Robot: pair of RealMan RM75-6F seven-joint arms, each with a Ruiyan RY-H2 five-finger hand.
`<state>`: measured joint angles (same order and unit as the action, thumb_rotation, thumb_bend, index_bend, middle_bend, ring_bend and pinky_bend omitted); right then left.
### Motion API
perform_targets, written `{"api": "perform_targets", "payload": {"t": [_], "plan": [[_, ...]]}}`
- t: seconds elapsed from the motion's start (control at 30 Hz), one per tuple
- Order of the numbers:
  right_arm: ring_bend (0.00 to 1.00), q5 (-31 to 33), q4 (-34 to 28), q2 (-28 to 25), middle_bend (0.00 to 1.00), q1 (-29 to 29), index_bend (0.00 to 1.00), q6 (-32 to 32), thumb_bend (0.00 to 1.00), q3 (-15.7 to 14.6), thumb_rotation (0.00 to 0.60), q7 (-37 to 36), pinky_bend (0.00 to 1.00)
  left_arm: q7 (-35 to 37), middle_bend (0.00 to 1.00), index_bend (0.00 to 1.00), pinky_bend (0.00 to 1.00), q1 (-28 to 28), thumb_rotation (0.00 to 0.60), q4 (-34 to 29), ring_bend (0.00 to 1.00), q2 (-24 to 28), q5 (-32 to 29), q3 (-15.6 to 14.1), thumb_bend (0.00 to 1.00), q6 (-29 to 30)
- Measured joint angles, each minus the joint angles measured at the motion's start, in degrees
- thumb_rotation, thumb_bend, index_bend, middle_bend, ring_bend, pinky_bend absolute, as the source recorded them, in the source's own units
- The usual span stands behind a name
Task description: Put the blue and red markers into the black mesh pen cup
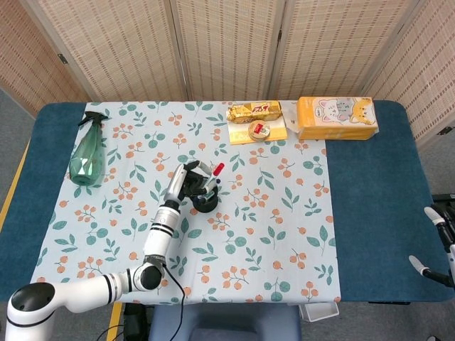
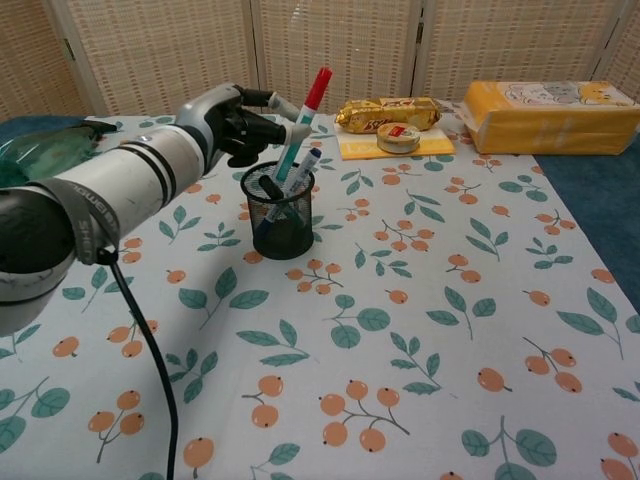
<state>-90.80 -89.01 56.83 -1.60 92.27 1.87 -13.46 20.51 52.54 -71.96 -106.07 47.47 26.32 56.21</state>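
Pinching the red marker (image 2: pixel 304 128), the left hand (image 2: pixel 235 122) leans it into the cup (image 2: pixel 278 212) left of centre, beside the blue marker (image 2: pixel 298 174) already inside. At the lower right edge, the right hand (image 1: pixel 439 241) shows fingers spread, holding nothing.

No text can be read: print on the left arm (image 2: pixel 90 205), gold snack packet (image 2: pixel 387 112) and yellow box (image 2: pixel 552 116) is too small.

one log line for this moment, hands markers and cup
left hand: holds red marker, tip in black mesh pen cup | blue marker: in cup | right hand: idle at table edge
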Motion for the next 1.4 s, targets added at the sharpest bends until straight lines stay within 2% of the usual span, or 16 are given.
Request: {"api": "perform_targets", "payload": {"t": [0.1,0.2,0.4,0.57,0.7,0.8,0.93,1.0,1.03,1.1,1.2,1.3,1.4], "plan": [[0.03,-0.11,0.02,0.06,0.06,-0.19,0.06,0.45,0.19,-0.01,0.600,0.02,0.00,1.23,1.00,0.25,0.98,-0.49,0.600,1.06,0.93,-0.18,1.87,-0.48,0.25,-1.86],[0.03,-0.12,0.14,0.09,0.06,-0.28,0.06,0.56,0.19,0.00,0.600,0.02,0.00,1.14,1.00,0.16,0.97,-0.91,0.600,2.03,0.92,-0.14,3.58,-0.87,0.20,-2.29],[0.03,0.04,0.11,0.18,0.06,-0.20,0.06,0.30,0.19,0.05,0.600,0.42,0.00,-0.24,1.00,0.12,0.96,-2.60,0.600,-0.90,0.90,2.32,5.41,-1.28,0.19,-1.63],[0.03,0.18,-0.06,0.24,0.06,-0.22,0.06,0.31,0.19,0.11,0.600,0.70,0.00,-3.79,0.96,0.08,0.93,-5.72,0.600,-8.01,0.84,8.79,9.38,-3.28,0.17,1.10],[0.03,0.22,-0.24,0.40,0.06,-0.12,0.06,0.11,0.19,0.14,0.600,1.27,0.00,-9.89,0.78,0.01,0.85,-9.63,0.600,-16.46,0.64,18.36,13.74,-6.93,0.14,4.19],[0.03,0.37,-0.63,0.66,0.06,0.09,0.06,-0.37,0.19,0.17,0.600,2.33,0.00,-15.92,0.63,0.00,0.78,-13.57,0.600,-23.58,0.50,27.86,17.70,-10.61,0.14,7.41],[0.03,0.84,-1.46,1.14,0.06,0.57,0.06,-1.52,0.19,0.24,0.600,4.51,0.00,-26.38,0.35,0.00,0.60,-20.52,0.600,-31.32,0.27,40.83,25.35,-17.66,0.13,13.42],[0.03,1.20,-1.81,1.33,0.07,0.80,0.06,-2.09,0.19,0.30,0.600,5.48,0.00,-31.13,0.19,0.00,0.49,-23.45,0.600,-33.13,0.16,44.44,27.99,-20.98,0.13,15.42],[0.03,1.51,-2.01,1.46,0.07,0.94,0.06,-2.43,0.19,0.38,0.600,6.05,0.00,-34.23,0.14,0.00,0.48,-25.35,0.600,-33.77,0.14,46.05,29.24,-23.04,0.13,16.56],[0.03,2.03,-2.20,1.61,0.08,1.09,0.06,-2.79,0.19,0.53,0.600,6.61,0.00,-38.50,0.03,0.00,0.46,-28.30,0.600,-34.00,0.10,47.32,30.63,-25.87,0.13,18.40],[0.03,2.93,-2.31,1.82,0.08,1.31,0.06,-3.36,0.19,0.84,0.600,7.41,0.00,-42.67,0.00,0.00,0.46,-33.16,0.600,-31.88,0.07,47.18,32.38,-29.51,0.13,22.59],[0.03,3.49,-2.42,2.05,0.08,1.63,0.06,-4.03,0.19,1.05,0.600,8.28,0.00,-44.16,0.00,0.00,0.45,-36.26,0.600,-26.25,0.05,45.11,33.95,-30.30,0.12,27.59],[0.03,4.09,-2.62,2.38,0.10,2.17,0.06,-5.26,0.19,1.19,0.600,9.58,0.00,-44.39,0.00,0.00,0.42,-40.01,0.600,-18.07,0.02,41.80,35.01,-30.26,0.12,33.50]]}}
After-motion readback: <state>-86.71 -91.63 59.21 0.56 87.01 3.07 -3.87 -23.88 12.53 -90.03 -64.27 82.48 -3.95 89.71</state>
